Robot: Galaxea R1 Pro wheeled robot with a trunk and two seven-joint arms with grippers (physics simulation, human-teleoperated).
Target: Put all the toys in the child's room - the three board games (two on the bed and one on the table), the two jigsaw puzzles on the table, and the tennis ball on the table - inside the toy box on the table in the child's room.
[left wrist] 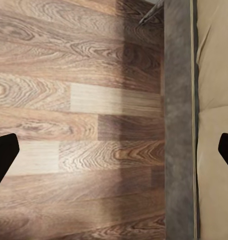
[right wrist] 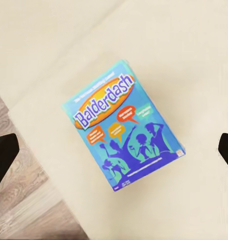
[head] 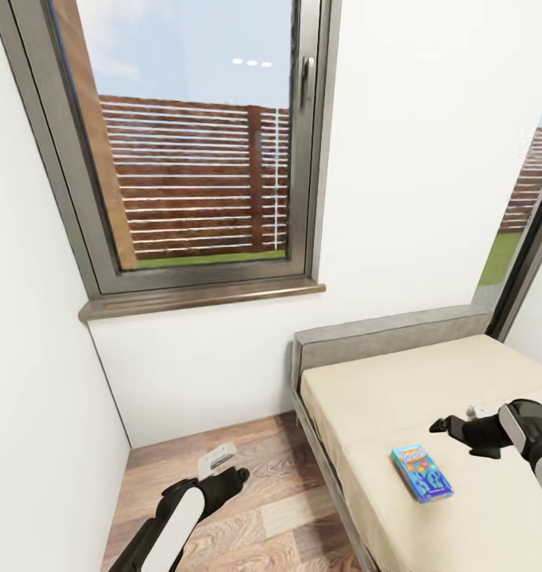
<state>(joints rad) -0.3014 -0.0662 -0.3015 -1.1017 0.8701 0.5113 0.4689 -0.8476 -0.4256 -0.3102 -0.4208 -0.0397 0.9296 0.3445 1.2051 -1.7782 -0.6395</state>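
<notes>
Wood floor [head: 263, 508] lies under the left claw [head: 223, 469], its fingers spread wide. Beyond it, on the beige bed [head: 462, 381], a blue "Balderdash" board game [head: 421, 472] lies flat near the mattress edge, beneath the spread right claw [head: 454, 427].

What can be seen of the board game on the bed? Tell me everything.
The board game is a flat rectangular box, apparently cardboard, blue with an orange oval reading "Balderdash", speech bubbles and dark silhouettes. It lies closed, face up, on the beige mattress near the bed's edge. Nothing else touches it; the right gripper hovers above, jaws open.
</notes>
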